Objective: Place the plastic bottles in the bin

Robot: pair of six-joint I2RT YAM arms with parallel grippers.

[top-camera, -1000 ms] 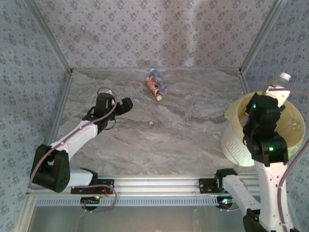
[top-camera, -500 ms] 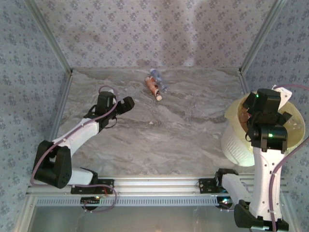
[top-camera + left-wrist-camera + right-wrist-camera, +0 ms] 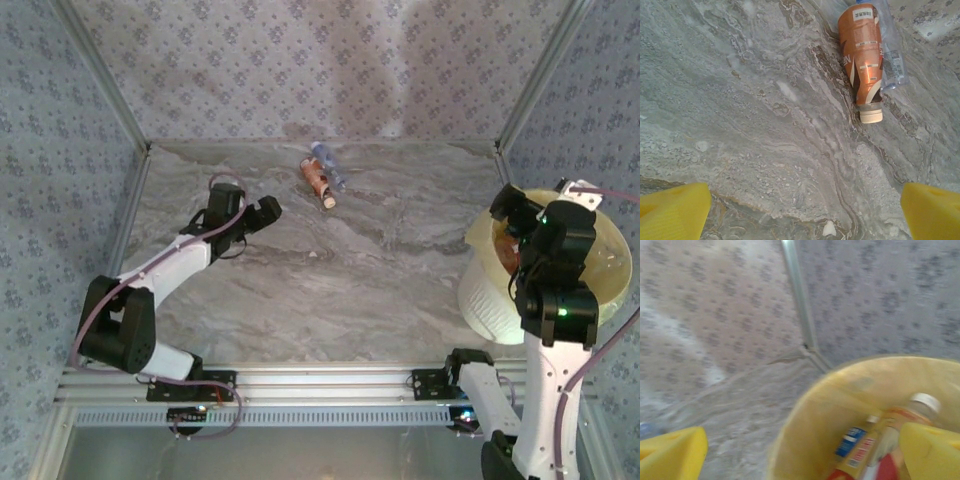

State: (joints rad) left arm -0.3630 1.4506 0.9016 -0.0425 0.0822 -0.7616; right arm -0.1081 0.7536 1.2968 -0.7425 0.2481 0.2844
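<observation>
A grey table top [image 3: 330,300] with marble-like veining is seen in the middle of the top view. It is enclosed at 9, 12 and 3 o'clock by walls, and the back wall [image 3: 320,70] is covered with a pale pattern of small flowers. A metal post [image 3: 103,72] is placed at the far corner at 10 o'clock, and a second post [image 3: 539,72] at 2 o'clock. An aluminium rail [image 3: 330,385] is laid along the near edge, at 6 o'clock. A small white crumb [image 3: 829,229] is seen on the table top, at 6 o'clock in the left wrist view.
</observation>
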